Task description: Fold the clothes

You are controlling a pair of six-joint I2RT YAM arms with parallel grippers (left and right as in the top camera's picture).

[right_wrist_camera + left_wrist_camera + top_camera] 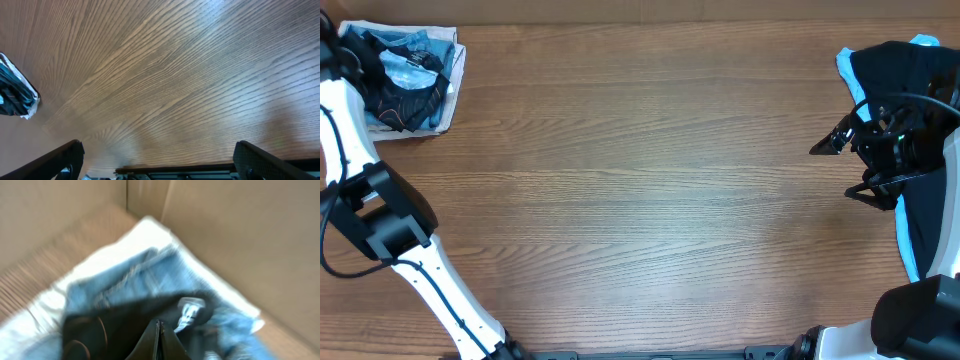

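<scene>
Black shirt [392, 100] with thin orange lines sits in a rumpled pile at the upper left of the overhead view, on top of light-blue jeans [415, 52]. A white cloth [455, 75] lies under both, showing along the pile's right edge. The pile is on the wooden table [640, 190], tight in the far left corner. The middle of the tabletop in the overhead view is bare wood grain. The left wrist view is blurred. The left gripper [159, 330] is at bottom centre with its fingers pressed together, tips right over the black fabric. Cannot tell whether any cloth is pinched between them. Jeans and white cloth spread out behind the tips, with plain tan walls [230, 240] beyond. The white left arm [345, 130] runs up the left edge of the overhead view toward the pile. The right gripper [157, 145] is spread wide with nothing between the fingers, which show at the lower left and lower right of its wrist view above bare table. The clothes pile is only a small patch at the left edge there. In the overhead view this gripper is at the right edge, well apart from the shirt, beside a dark cloth with a light-blue border [910, 70].
</scene>
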